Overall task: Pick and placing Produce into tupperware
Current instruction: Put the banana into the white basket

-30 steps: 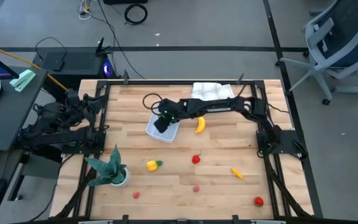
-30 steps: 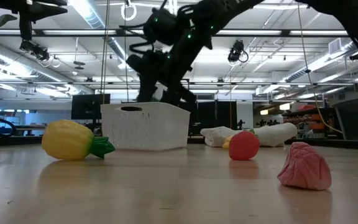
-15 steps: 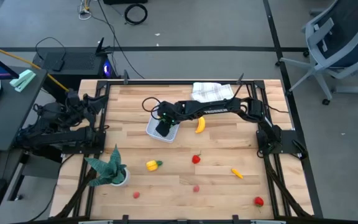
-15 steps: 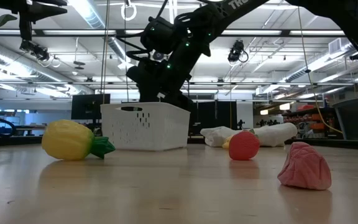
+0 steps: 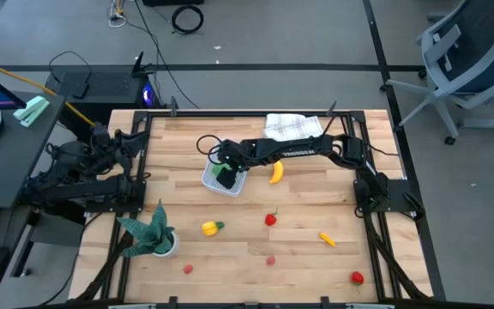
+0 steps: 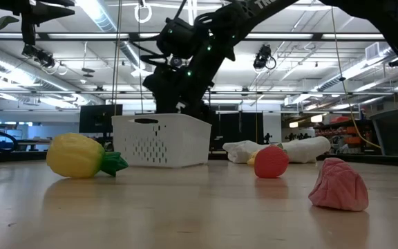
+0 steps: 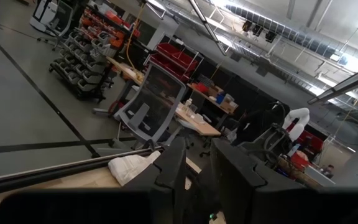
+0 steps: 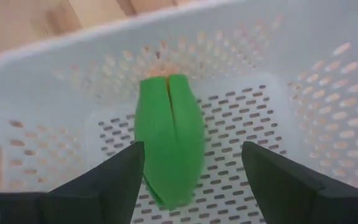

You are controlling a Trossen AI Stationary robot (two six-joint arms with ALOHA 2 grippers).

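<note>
The white tupperware (image 5: 213,182) stands left of the table's middle; it also shows in the low view (image 6: 161,142). A green piece (image 8: 169,137) lies on its perforated base and shows in the high view (image 5: 227,181). My right gripper (image 8: 192,155) hangs open just above the tupperware (image 5: 230,165), one finger on either side of the green piece. The yellow banana (image 5: 275,172) lies right of the tupperware. My left gripper (image 5: 133,139) waits, slightly open, at the table's left edge.
A yellow-green piece (image 5: 212,227), a red one (image 5: 270,220), an orange one (image 5: 326,239), another red one (image 5: 357,277) and two pink ones (image 5: 270,258) lie on the near half. A potted plant (image 5: 150,233) stands near left, a white cloth (image 5: 293,125) at the far edge.
My right gripper has stayed almost in place over the tupperware. The green piece, hidden under the gripper before, now lies partly in view on the tupperware's base.
</note>
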